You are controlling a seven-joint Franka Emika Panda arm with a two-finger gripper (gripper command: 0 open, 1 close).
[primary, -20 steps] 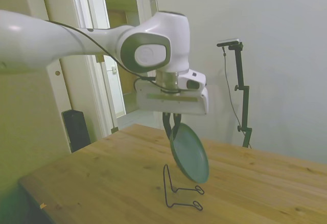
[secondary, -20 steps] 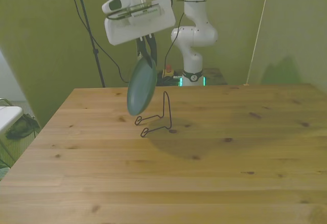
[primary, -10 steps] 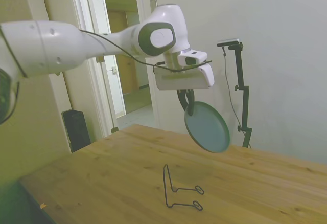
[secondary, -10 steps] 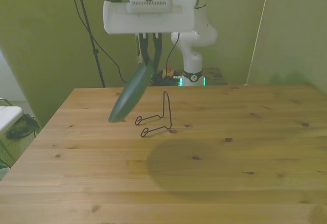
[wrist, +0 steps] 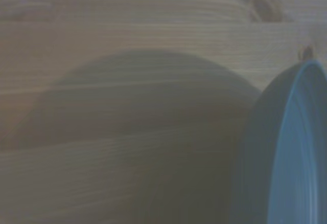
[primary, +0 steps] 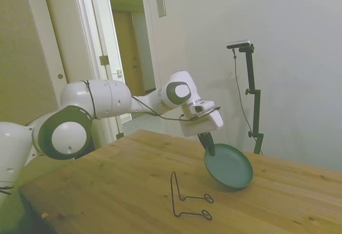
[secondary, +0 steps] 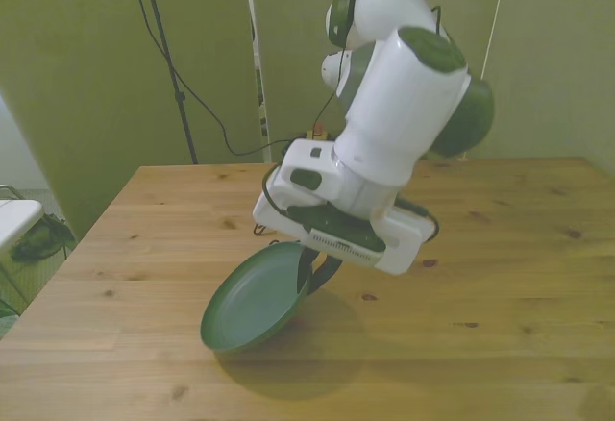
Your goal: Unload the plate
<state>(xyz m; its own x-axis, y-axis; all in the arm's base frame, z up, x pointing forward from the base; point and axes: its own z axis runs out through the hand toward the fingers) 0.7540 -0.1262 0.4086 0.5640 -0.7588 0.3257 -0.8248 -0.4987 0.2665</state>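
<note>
The dark green plate (primary: 230,165) hangs tilted and low over the wooden table (primary: 123,175), past the thin black wire stand (primary: 187,197), which holds nothing. My gripper (primary: 210,149) is shut on the plate's upper rim. In the front view the plate (secondary: 252,298) faces upward toward the view's left, its low edge close to the table; I cannot tell whether it touches. My gripper (secondary: 309,275) pinches its rim from the right. The hand hides the wire stand there. The wrist view shows the plate's rim (wrist: 294,152) and its shadow on the wood.
The table runs on well in front of the plate in the front view. A doorway (primary: 128,68) lies beyond the table's far side in the side view.
The arm has lifted the plate off the wire stand, carried it away from the stand and lowered it toward the table. The plate has tipped from nearly upright toward flat.
</note>
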